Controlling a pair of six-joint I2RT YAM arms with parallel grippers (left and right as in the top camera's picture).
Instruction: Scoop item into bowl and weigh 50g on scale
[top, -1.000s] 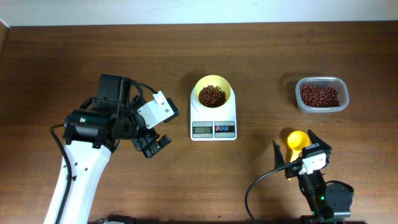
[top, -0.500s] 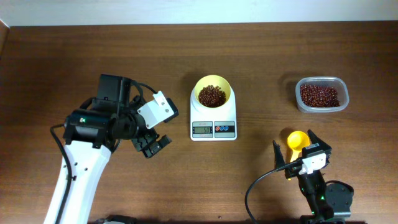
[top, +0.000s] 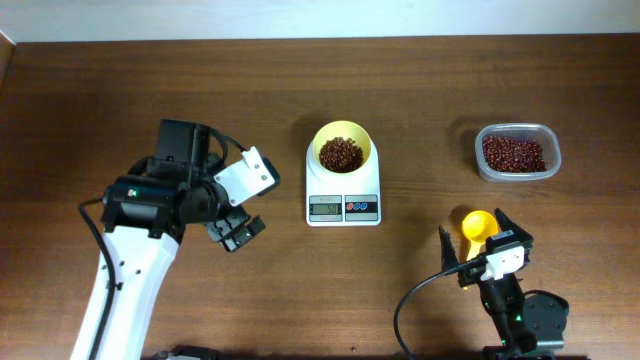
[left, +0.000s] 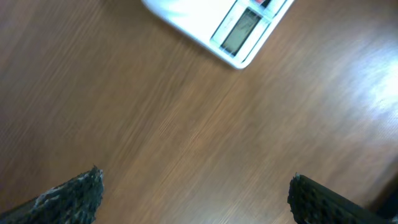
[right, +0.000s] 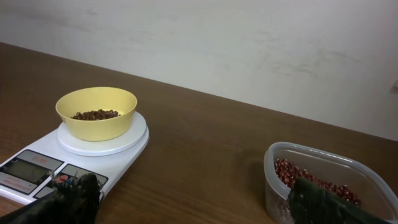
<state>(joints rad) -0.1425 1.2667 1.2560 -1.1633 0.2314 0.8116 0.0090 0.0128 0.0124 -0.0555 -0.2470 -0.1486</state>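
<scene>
The pale-yellow bowl (top: 343, 146) stands on the white scale (top: 343, 207) at the table's middle and holds red-brown beans (top: 341, 153). The bowl (right: 96, 112), its beans (right: 93, 114) and the scale (right: 37, 171) also show in the right wrist view. The scale's display corner (left: 239, 31) shows in the left wrist view. My left gripper (top: 238, 233) is open and empty, left of the scale; its fingers spread wide over bare wood (left: 193, 196). My right gripper (top: 477, 248) is open and empty near the front edge; its fingers show in the right wrist view (right: 193, 199).
A clear plastic container (top: 517, 152) with more beans stands at the right, also in the right wrist view (right: 323, 183). A small yellow scoop (top: 476, 224) lies on the table between the right gripper's fingers. A pale wall runs behind the table's far edge.
My left gripper has shifted slightly left and back, away from the scale. The right arm, scoop, bowl and scale have not moved.
</scene>
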